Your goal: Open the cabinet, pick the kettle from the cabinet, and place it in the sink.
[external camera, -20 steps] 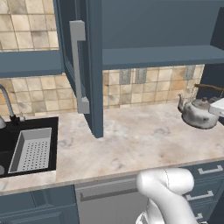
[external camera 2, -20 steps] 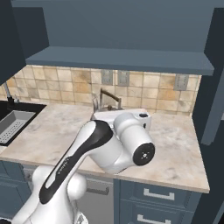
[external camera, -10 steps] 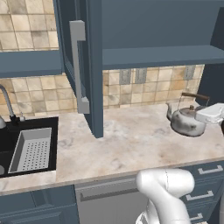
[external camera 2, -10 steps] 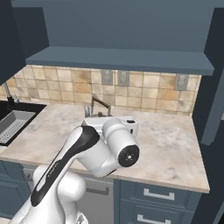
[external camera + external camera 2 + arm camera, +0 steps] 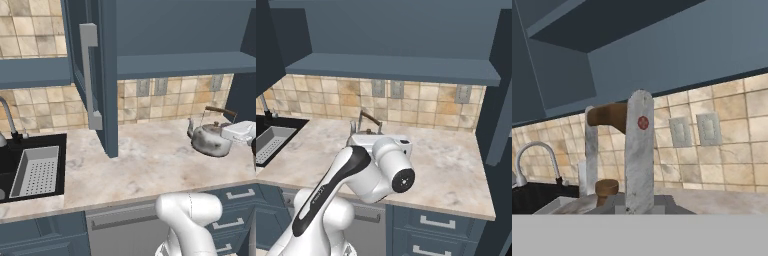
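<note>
The jaws are pinched on the kettle's arched brown-topped handle; in the hand view the handle's upright rises right in front of the camera, with the brown grip crossing behind it and the lid knob just below. The gripper shows at the right edge of the left base view, its white hand level with the kettle's lid. The kettle is out of the cabinet, above the marble counter toward its right part; whether it hangs clear of the stone or touches it, I cannot tell. In the right base view only the handle and spout tip peek out above the white arm.

The cabinet door stands swung out, edge-on to the camera, its long grey bar handle facing left. The shelf inside is bare where it shows.

The sink lies well apart to the left, black, with a perforated grey tray sitting in it and the curved tap behind
</note>
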